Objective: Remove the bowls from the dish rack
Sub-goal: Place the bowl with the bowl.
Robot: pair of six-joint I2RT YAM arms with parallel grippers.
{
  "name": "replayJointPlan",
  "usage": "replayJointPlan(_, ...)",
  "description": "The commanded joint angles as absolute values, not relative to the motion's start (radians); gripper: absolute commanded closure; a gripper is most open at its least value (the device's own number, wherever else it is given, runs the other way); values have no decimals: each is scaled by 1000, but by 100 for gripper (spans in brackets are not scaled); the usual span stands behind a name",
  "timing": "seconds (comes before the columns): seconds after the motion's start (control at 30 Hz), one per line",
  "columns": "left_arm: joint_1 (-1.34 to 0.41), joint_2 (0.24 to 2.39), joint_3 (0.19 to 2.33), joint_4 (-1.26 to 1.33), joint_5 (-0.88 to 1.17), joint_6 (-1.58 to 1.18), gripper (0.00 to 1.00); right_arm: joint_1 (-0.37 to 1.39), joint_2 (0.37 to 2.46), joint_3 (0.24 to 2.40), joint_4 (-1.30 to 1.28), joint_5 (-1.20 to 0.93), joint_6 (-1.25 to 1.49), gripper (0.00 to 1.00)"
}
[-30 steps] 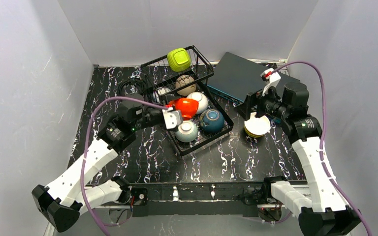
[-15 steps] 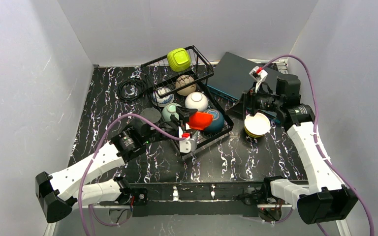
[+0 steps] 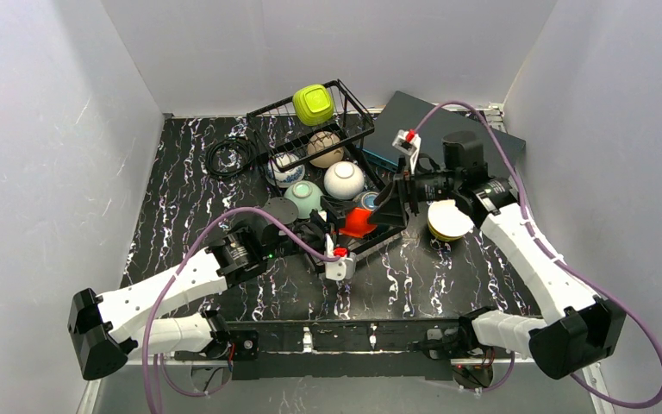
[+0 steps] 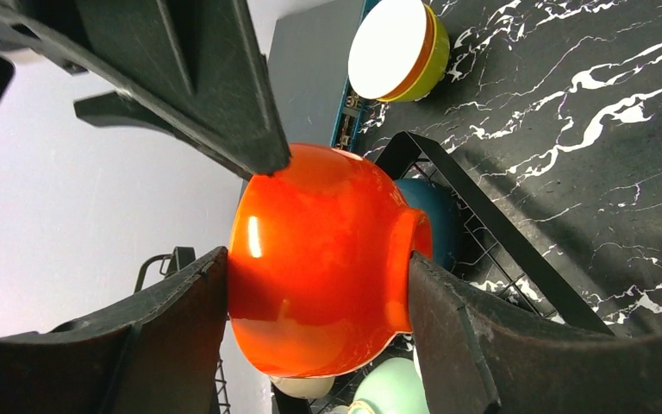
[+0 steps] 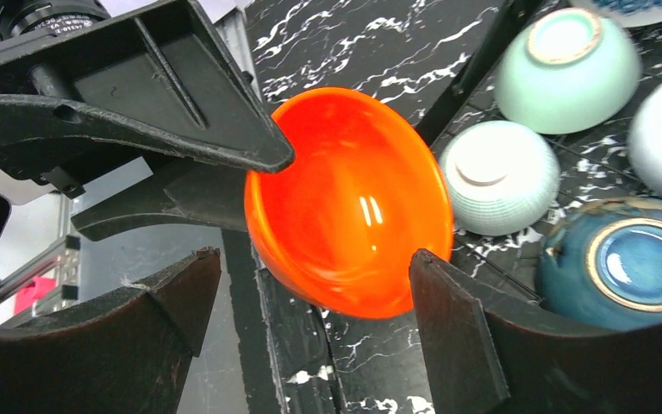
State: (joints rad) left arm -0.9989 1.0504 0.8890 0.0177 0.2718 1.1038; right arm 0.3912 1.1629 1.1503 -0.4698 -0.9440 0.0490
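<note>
Our left gripper (image 4: 319, 285) holds the orange bowl (image 4: 319, 259) clamped between its two fingers, one on the wall and one at the foot. It holds the bowl in the air over the near right corner of the rack (image 3: 358, 103). Our right gripper (image 5: 306, 276) faces it with jaws wide, one finger on each side of the bowl's open mouth. From its wrist view we see a gap on the left side, so it grips nothing yet. This looks to us like a handover.

To do it well, we centre the right jaws on the bowl so both fingers land together. We pick a grip line that crosses the left fingers rather than meeting them, because the left wrist view shows one right fingertip already at the bowl's upper edge, close by a left finger. We close the right jaws firmly on the smooth, rounded wall, which can slip. Only then do we open the left and back it straight out.

Teal, pale green and white bowls lie just beneath in the rack, so we keep the bowl high. The stack (image 3: 448, 220) on the table to the right seems the likely place for it.
</note>
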Motion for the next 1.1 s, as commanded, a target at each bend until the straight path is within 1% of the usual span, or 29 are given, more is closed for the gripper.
replayJointPlan(0.0,-1009,1032,883,68,274,1107,60,444,1183,1190,-419,-990,48,15)
replayJointPlan(0.17,-1017,1034,882,69,281,1096,59,486,1200,1189,-428,-1006,27,22)
replayJointPlan(0.27,-1019,1037,881,69,281,1096,59,495,1209,1187,-437,-1018,14,30)
replayJointPlan(0.43,-1022,1040,879,69,280,1097,59,500,1224,1190,-467,-1029,-12,49)
replayJointPlan(0.5,-1022,1039,876,68,281,1097,59,501,1229,1190,-476,-1031,-31,59)
replayJointPlan(0.67,-1024,1039,866,60,272,1096,56,500,1247,1199,-517,-1032,-69,87)
replayJointPlan(0.7,-1023,1038,863,60,270,1095,56,501,1249,1201,-527,-1030,-76,91)
replayJointPlan(0.8,-1024,1038,858,59,263,1094,52,500,1255,1203,-543,-1021,-90,99)
replayJointPlan(0.87,-1023,1041,856,55,245,1093,46,500,1256,1206,-556,-1006,-105,99)
replayJointPlan(0.9,-1023,1040,854,57,237,1091,41,500,1256,1208,-564,-991,-110,99)
replayJointPlan(0.93,-1024,1039,851,59,228,1089,32,501,1255,1210,-572,-976,-116,99)
replayJointPlan(1.0,-1023,1036,847,61,212,1083,19,500,1255,1216,-590,-943,-127,99)
replayJointPlan(1.07,-1023,1029,845,57,200,1077,12,500,1255,1216,-608,-903,-135,99)
